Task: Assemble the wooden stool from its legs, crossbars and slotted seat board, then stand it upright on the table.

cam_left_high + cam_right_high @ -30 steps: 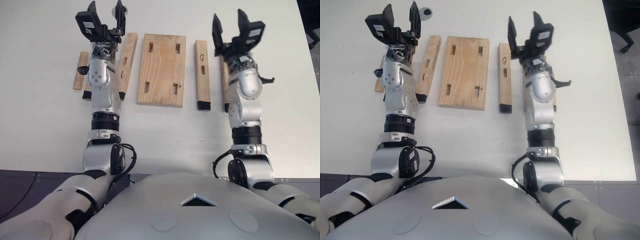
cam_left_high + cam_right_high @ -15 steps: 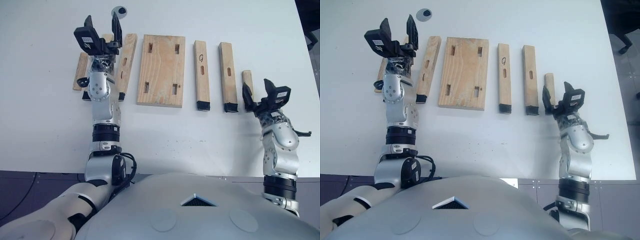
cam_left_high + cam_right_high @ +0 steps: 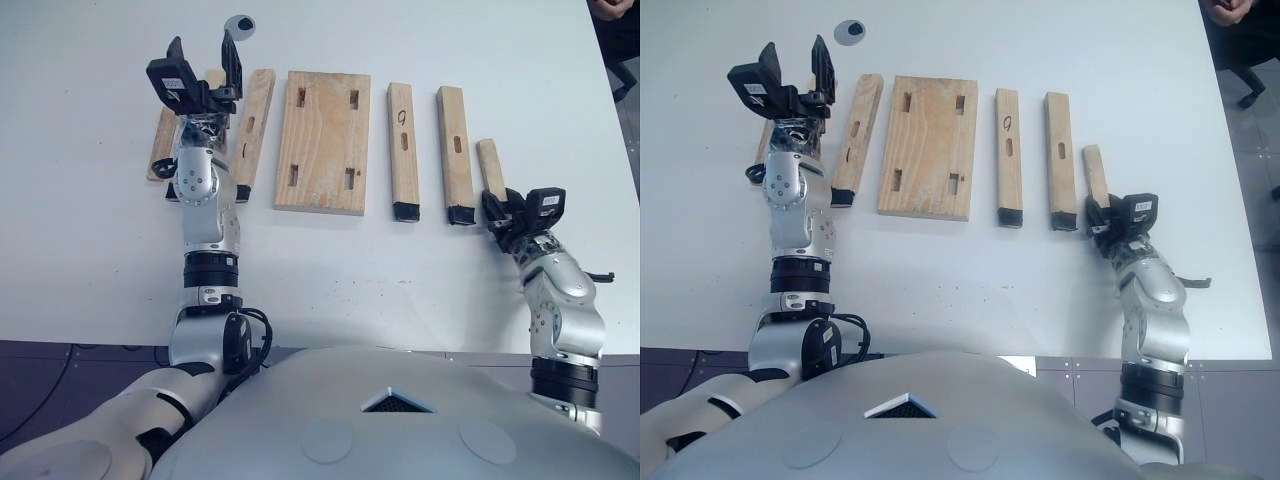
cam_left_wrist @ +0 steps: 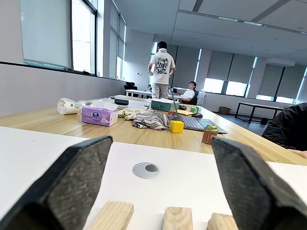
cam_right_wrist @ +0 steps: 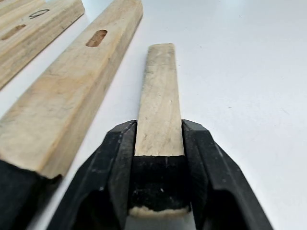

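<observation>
Crossbar [image 3: 489, 165] pinched at its near end
Flat on the table [image 3: 80, 200] beside the outermost leg [image 3: 455, 150], clamped in the right gripper [image 5: 159, 129]; probably light, stiff, unslippery, tippy from one end; left gripper [image 3: 205, 50] spread wide.

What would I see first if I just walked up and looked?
The big slotted board lies flat in the middle, with wooden pieces in a row on both sides. At the row's right end, the right hand is shut on the near end of a thin crossbar. The left hand is open above the left pieces.
</observation>
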### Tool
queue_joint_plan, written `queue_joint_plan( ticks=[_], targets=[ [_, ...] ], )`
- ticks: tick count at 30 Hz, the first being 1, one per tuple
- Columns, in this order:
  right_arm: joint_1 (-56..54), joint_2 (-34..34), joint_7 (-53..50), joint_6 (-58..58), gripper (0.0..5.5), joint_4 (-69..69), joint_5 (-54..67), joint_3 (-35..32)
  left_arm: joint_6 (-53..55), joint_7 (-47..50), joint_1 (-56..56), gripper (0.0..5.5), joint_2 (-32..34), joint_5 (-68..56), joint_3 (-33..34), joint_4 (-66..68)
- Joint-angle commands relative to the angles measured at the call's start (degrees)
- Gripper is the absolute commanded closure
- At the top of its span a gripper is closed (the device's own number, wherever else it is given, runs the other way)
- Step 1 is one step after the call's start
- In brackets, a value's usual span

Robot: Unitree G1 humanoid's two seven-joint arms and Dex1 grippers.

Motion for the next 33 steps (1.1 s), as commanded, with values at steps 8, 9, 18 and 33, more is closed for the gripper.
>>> queue_joint_plan(
  ticks=[8, 9, 18, 33],
  targets=[
    [-13.03, -2.48, -2.97, -21.46, 4.19, 1.86, -9.38, 2.48, 7.57, -12.89, -0.42, 1.75, -0.57, -12.05, -3.25, -10.11],
    [-16.10, -1.94, -2.53, -22.88, 4.19, 1.83, -9.18, 3.29, 10.37, -14.63, -0.30, 1.75, -0.46, -13.71, -4.25, -12.01],
    [-28.55, 1.94, 11.05, -34.11, 4.19, 4.01, -6.22, 18.51, 41.87, -18.94, 2.49, 1.75, -0.55, -41.11, -7.12, -32.78],
    [-26.32, 2.39, 15.04, -31.58, 4.19, 1.71, -4.50, 22.93, 49.76, -14.19, 2.06, 2.98, -1.74, -50.90, -2.63, -33.46]
  ],
)
